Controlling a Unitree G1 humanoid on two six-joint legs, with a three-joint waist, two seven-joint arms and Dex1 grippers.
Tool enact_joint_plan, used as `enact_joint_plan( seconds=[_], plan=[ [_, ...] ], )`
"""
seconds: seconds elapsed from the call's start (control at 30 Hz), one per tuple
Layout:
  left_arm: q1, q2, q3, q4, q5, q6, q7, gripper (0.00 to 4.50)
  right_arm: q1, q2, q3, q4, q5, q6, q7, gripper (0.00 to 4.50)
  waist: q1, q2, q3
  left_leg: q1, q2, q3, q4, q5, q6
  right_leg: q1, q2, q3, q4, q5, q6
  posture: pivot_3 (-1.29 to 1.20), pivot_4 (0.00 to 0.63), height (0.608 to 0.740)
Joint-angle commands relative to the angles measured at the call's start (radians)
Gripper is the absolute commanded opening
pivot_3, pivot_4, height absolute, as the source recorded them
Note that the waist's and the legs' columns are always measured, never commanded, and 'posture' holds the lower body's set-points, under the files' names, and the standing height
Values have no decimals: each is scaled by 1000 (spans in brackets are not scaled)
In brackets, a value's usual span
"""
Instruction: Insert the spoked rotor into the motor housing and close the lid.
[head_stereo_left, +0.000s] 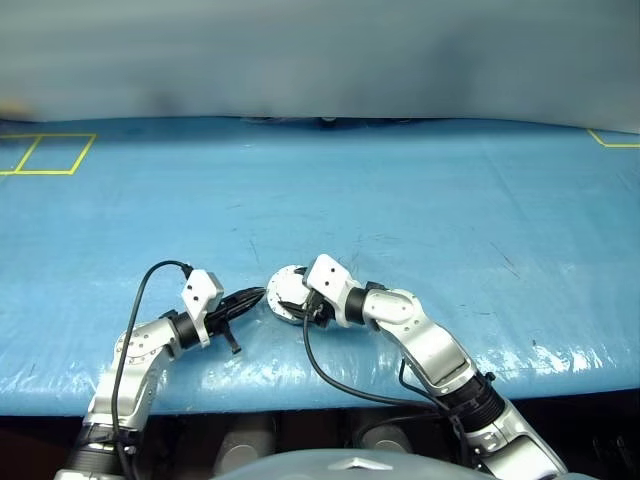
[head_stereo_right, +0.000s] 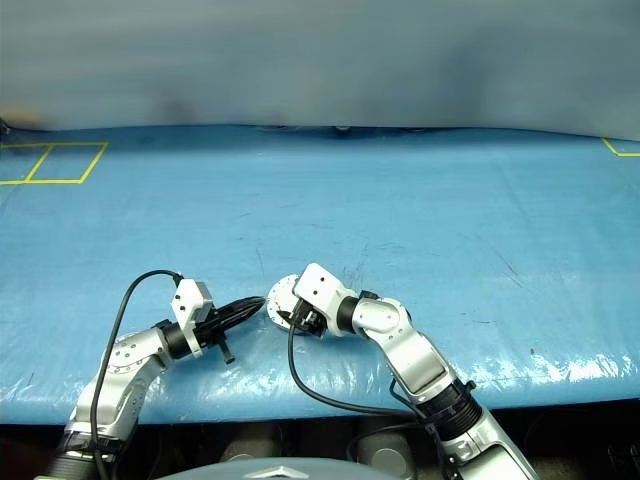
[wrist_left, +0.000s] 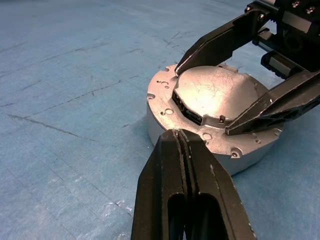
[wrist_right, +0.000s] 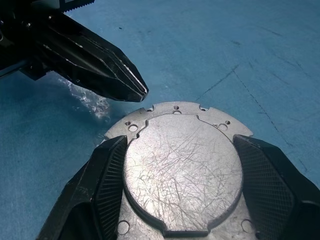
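While lying flat, motor housing (wrist_right: 182, 167), scratched silver lid (wrist_left: 215, 95) closed.

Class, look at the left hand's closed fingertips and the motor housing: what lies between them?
Nothing but a short stretch of bare blue table cover. The right wrist view shows the left hand, fingers shut, just short of the motor housing, whose lid is closed.

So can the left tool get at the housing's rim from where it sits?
Probably yes. The left tool, shut, sits right at the motor housing rim on its free side; the right tool straddles the lid from across, leaving that edge open.
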Motion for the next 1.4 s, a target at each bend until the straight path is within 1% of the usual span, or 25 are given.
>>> enact_joint_plan(
  seconds=[0.03, 0.1, 0.2, 0.27, 0.33, 0.4, 0.5, 0.57, 0.63, 0.7, 0.8, 0.93, 1.03, 1.17, 1.4],
  plan=[
    [-11, -21, 64, -110, -123, 31, 3, 49, 26, -11, 3, 44, -16, 31, -6, 3021, 1, -1, 0, 0, 0, 0, 0, 0, 0, 0, 0, 0, 0, 0, 0, 0, 150, 740],
    [-32, -5, 101, -124, -131, 53, 35, 49, 27, -9, 1, 45, -16, 30, -7, 3021, 1, -2, 1, 0, 0, 0, 0, 0, 0, 0, 0, 0, 0, 0, 0, 0, 150, 740],
    [-79, 5, 165, -99, -163, 68, 66, 49, 29, -5, 1, 48, -17, 27, -8, 3021, 1, -2, 1, 0, 0, -1, 0, 0, 0, 0, 0, -1, 0, 0, 0, 0, 150, 740],
    [-101, 24, 192, -84, -154, 87, 87, 49, 30, -3, 1, 48, -17, 25, -9, 3021, 0, -2, 1, 0, 0, -1, 0, 0, 0, 0, 0, -1, 0, 0, 0, 0, 150, 740],
    [-137, 52, 202, -1, -101, 73, 102, 49, 32, -2, 0, 48, -17, 24, -10, 3021, 1, -2, 1, 0, 0, -1, 0, 0, 0, 0, 0, -1, 0, 0, 0, 0, 150, 740],
    [-166, 69, 199, 67, -77, 54, 92, 49, 33, -2, -2, 48, -17, 22, -12, 3021, 0, -2, 1, 0, 0, -1, 0, 1, -1, 0, 1, -1, 0, 0, 0, 0, 150, 740],
    [-183, 67, 183, 132, -58, 35, 67, 49, 35, -1, -4, 49, -18, 21, -13, 3021, -1, -2, 1, 0, -1, -1, -1, 0, -1, 0, 1, -2, 0, 0, 0, 0, 150, 740],
    [-187, 40, 187, 131, -100, 15, 19, 49, 36, 0, -4, 49, -18, 20, -14, 3021, 0, -2, 1, 0, -1, -1, -1, 0, -1, 0, 1, -2, 0, 0, 0, 0, 150, 740],
    [-174, 36, 187, 84, -111, 30, 18, 49, 36, 0, -4, 50, -19, 19, -15, 3021, 0, -3, 1, 0, -1, -1, -1, 1, -1, 0, 0, -2, 0, 0, 0, 0, 150, 740],
    [-165, 45, 171, 55, -111, 59, -1, 49, 37, 1, -5, 50, -19, 19, -16, 3021, 0, -3, 1, 0, 0, -1, -1, 1, -1, 0, 0, -1, 0, 0, 0, 0, 150, 740],
    [-118, 45, 106, -17, -96, 61, -49, 49, 37, 0, -7, 54, -20, 18, -17, 3021, -1, -3, 1, 0, 0, -1, -1, 1, -2, 0, 0, -1, 0, 0, 0, 0, 150, 740],
    [-39, 35, 27, -116, -79, 59, -68, 49, 40, -4, -9, 56, -25, 16, -22, 3021, -1, -3, 1, 0, 0, -1, -3, 1, -2, 0, 0, 1, 0, 0, 0, 0, 150, 740],
    [-12, 33, -2, -149, -74, 49, -72, 49, 43, -5, -11, 55, -28, 16, -25, 3021, 2, -3, 1, 0, 0, -1, -4, 1, -2, 0, 0, 1, 0, 0, -1, 0, 150, 740],
    [-9, 36, -43, -139, -30, 33, -67, 49, 52, -8, -19, 43, -29, 20, -38, 3021, 6, -3, 1, 0, 0, -2, -4, 2, -2, -1, 0, 0, 0, 0, -1, 0, 150, 740],
    [-76, 32, -47, -22, 31, 6, -54, 49, 69, -8, -31, 27, -28, 25, -59, 3021, 10, -3, 1, 0, 0, -2, -4, 3, -3, 0, 1, -1, 0, 0, -1, 0, 150, 740]
  ],
)
